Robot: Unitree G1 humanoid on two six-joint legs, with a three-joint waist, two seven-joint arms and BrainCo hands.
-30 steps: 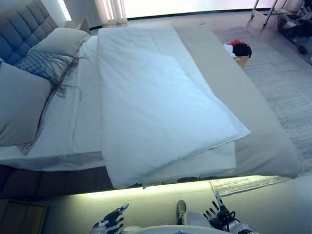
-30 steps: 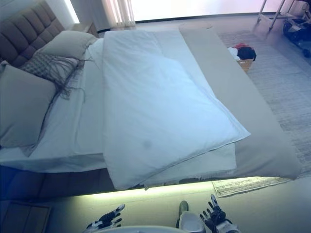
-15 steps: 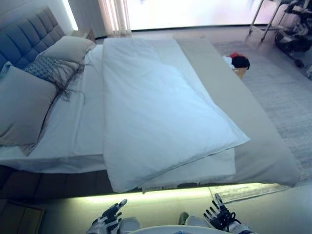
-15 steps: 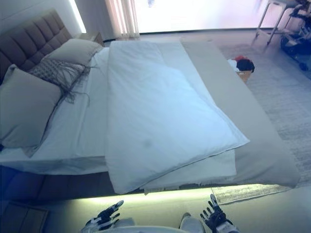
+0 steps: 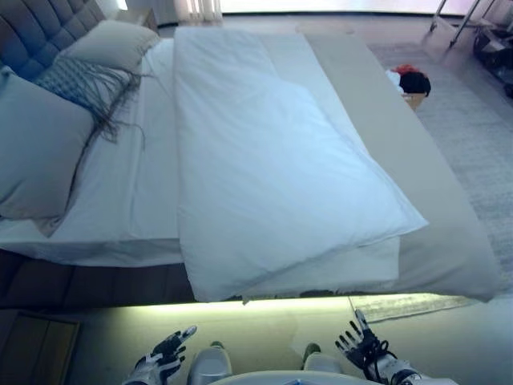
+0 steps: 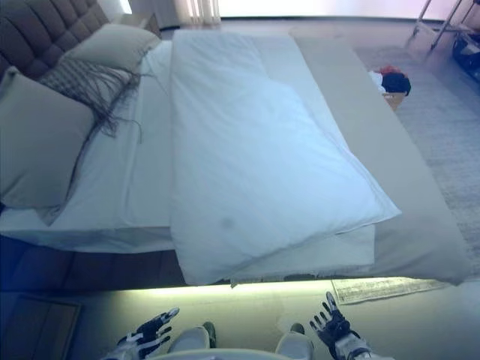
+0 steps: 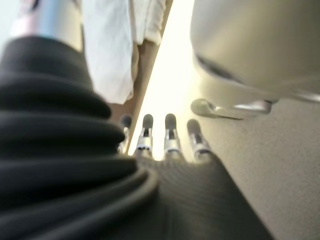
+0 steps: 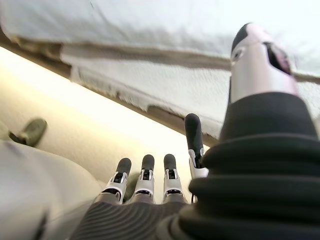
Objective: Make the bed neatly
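Note:
A white duvet (image 5: pixel 264 168) lies folded lengthwise down the middle of the bed, its near end hanging over the bed's side edge. Under it show the white sheet (image 5: pixel 148 160) and a beige cover (image 5: pixel 417 200) on the right. Two grey pillows (image 5: pixel 36 144) and a fringed throw (image 5: pixel 80 84) rest by the padded headboard (image 5: pixel 40 28) at the left. My left hand (image 5: pixel 160 362) and right hand (image 5: pixel 365 351) hang low over the floor in front of the bed, both open and holding nothing. The right wrist view shows the duvet edge (image 8: pixel 150 85) beyond straight fingers (image 8: pixel 145 172).
A basket with red and dark clothes (image 5: pixel 413 84) stands on the far side of the bed. A grey rug (image 5: pixel 473 152) covers the floor at the right, with metal frame legs (image 5: pixel 449 20) at the back. A wooden bedside unit (image 5: pixel 36 349) sits at lower left.
The camera has shifted, so the bed sits differently in the picture. Both hands stay low and open, the left a little further left.

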